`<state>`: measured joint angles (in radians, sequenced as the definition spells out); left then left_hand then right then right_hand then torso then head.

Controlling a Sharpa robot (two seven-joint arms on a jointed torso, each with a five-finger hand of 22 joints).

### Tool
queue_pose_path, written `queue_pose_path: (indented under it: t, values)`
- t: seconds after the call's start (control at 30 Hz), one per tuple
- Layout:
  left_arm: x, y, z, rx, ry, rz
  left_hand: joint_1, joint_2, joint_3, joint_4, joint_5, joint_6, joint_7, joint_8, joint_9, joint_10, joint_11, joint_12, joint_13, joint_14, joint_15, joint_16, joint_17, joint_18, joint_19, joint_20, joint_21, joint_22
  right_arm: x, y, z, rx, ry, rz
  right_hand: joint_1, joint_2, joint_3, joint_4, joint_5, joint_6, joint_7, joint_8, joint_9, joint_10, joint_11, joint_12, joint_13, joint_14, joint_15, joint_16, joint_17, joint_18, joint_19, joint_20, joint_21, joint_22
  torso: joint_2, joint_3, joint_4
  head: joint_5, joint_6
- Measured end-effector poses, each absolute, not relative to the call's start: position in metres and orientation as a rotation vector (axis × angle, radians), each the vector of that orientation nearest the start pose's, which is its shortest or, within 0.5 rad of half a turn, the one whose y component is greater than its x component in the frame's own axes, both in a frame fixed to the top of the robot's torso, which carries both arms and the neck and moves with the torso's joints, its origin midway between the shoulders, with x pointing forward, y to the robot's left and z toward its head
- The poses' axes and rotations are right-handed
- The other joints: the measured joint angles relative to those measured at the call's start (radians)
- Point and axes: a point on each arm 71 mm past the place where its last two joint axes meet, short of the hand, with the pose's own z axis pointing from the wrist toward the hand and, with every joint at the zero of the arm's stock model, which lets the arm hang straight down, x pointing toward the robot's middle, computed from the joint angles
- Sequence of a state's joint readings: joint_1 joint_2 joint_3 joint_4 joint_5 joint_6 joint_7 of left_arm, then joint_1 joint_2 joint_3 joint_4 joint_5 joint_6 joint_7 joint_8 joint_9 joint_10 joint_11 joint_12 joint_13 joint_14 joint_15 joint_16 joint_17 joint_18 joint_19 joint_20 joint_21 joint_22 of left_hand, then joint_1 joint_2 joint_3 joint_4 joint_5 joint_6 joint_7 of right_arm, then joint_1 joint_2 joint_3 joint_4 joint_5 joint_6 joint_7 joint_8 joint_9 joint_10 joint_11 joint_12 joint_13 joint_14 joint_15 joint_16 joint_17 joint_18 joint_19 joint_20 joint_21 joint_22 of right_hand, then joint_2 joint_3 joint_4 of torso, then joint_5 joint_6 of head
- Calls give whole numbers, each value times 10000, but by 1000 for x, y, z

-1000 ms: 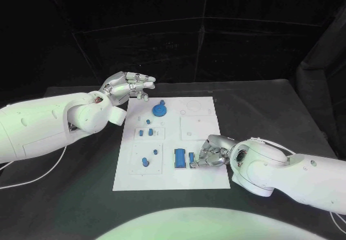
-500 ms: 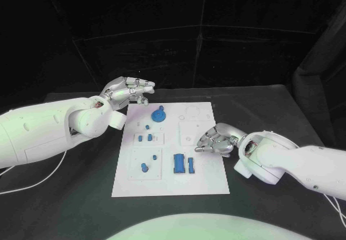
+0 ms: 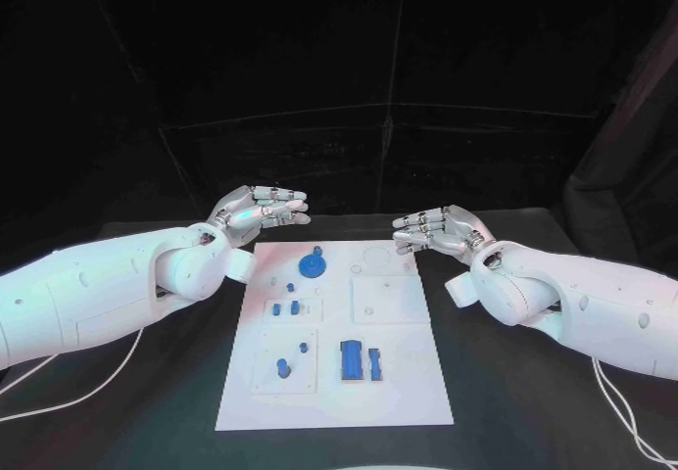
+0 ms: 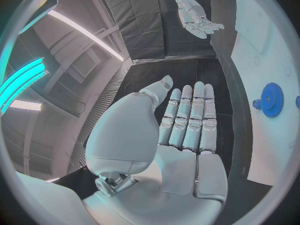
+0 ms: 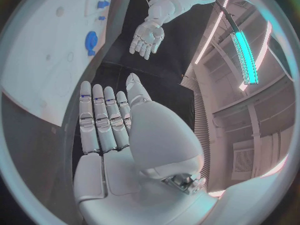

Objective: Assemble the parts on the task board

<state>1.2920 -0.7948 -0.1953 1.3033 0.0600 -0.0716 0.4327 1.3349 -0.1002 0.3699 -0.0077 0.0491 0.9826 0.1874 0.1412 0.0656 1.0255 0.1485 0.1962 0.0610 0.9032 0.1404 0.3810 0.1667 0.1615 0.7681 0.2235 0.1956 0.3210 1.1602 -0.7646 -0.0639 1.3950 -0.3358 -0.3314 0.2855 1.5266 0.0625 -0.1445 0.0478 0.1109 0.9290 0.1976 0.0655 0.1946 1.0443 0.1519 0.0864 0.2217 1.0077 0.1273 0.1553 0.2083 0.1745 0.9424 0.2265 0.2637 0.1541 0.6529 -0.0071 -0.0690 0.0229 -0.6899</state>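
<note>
Head view: both hands point(image 3: 262, 212) point(image 3: 440, 231) hover past task board's point(image 3: 403, 392) far edge.

Black curtains point(image 3: 396, 88) hang behind the black table point(image 3: 537, 411).

we note a black table point(image 3: 156, 392) under the work area, its matte top running out on both sides and toward the far edge. a white cable point(image 3: 78, 387) lies curved on the table at the near left. a second white cable point(image 3: 622, 411) lies on the table at the near right. behind the table hangs a black backdrop point(image 3: 367, 108) with faint straight seams. the wrist views show a teal light strip point(image 5: 245, 50) overhead.
</note>
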Motion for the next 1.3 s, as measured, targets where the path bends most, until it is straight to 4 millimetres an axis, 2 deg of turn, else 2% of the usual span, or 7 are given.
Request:
queue_pose_path:
  t: [0.13, 0.33, 0.57, 0.8, 0.87, 1.03, 1.3]
  values:
    - [524, 242, -200, -10994, 14524, -15751, -93, 13, -269, 37, -6, -114, -4, -192, -16, -90, 108, -456, -10, -108, 99, -873, -427, 0, -363, 354, -597, -552, 516, -207, -216, 8794, 15271, 13506, -569, 102, 146, -569, 0, -19, -40, -28, -590, 81, 4, -209, -1050, 407, -34, -732, -881, 44, 413, 48, -842, -606, -42, 11, 16, 35, 211]
    - [521, 240, -202, -11109, 14540, -15735, -2891, 570, -1001, 68, -291, -2162, -385, -482, -399, -2211, -218, -806, -368, -1966, -216, -1544, -729, -157, -1900, -154, -912, -1145, 509, -205, -220, 8905, 15364, 13524, -3768, -336, 398, -531, -443, -2004, -433, -409, -915, -2189, -308, -615, -1548, -1828, -303, -1248, -1265, -201, -1681, -456, -1267, -1181, -103, 12, 54, 13, 248]
    - [509, 224, -211, -11489, 14403, -15693, -5595, 875, -1693, 78, -409, -4146, -772, -1103, -580, -4294, -568, -1292, -538, -3791, -686, -2129, -1359, -381, -3397, -694, -1475, -1677, 493, -194, -223, 9558, 14956, 13724, -6678, -535, 990, -495, -902, -3852, -827, -547, -1518, -4282, -703, -751, -2007, -3921, -916, -1418, -1821, -510, -3645, -919, -1614, -1430, -542, 37, 337, -131, 635]
    - [488, 203, -221, -12066, 13901, -15020, -7502, 964, -2186, 79, -415, -5541, -1277, -1287, -626, -5757, -1173, -1744, -576, -5088, -1166, -2542, -1570, -543, -4451, -1071, -1759, -2054, 472, -185, -225, 10832, 13868, 13561, -8766, -595, 1263, -492, -988, -5170, -1273, -578, -1808, -5782, -1250, -792, -2147, -5419, -1157, -1469, -1997, -667, -5050, -1244, -2190, -1498, -952, 62, 601, -220, 875]
    - [482, 198, -224, -12205, 13738, -14739, -8027, 978, -2325, 75, -414, -5929, -1455, -1288, -633, -6167, -1267, -1771, -582, -5443, -1240, -2658, -1599, -790, -4744, -1178, -1821, -2158, 468, -185, -225, 11131, 13581, 13386, -9362, -606, 1302, -468, -1041, -5551, -1496, -578, -1852, -6209, -1328, -792, -2169, -5847, -1195, -1469, -2024, -712, -5441, -1403, -2338, -1512, -1005, 66, 638, -225, 892]
    - [470, 191, -228, -12463, 13292, -13915, -8998, 993, -2555, 95, -453, -6637, -1694, -1333, -639, -6908, -1394, -1845, -594, -6092, -1330, -2900, -1629, -1214, -5278, -1535, -1875, -2554, 462, -187, -227, 11736, 13003, 12903, -10432, -615, 1334, -481, -1046, -6228, -1762, -614, -1901, -6970, -1443, -791, -2189, -6614, -1237, -1507, -2050, -1135, -6163, -1861, -2473, -1521, -1063, 68, 673, -230, 899]
    - [461, 189, -229, -12541, 12725, -12836, -10257, 1001, -3188, 84, -453, -7562, -1831, -1372, -638, -7876, -1464, -1893, -598, -6948, -1383, -3561, -1647, -1402, -5955, -2074, -1895, -3042, 462, -191, -227, 12058, 12554, 12471, -11808, -623, 1386, -480, -1046, -7104, -1923, -616, -1926, -7960, -1497, -828, -2204, -7604, -1257, -1506, -2061, -1525, -7090, -2159, -2570, -1525, -1083, 71, 687, -232, 901]
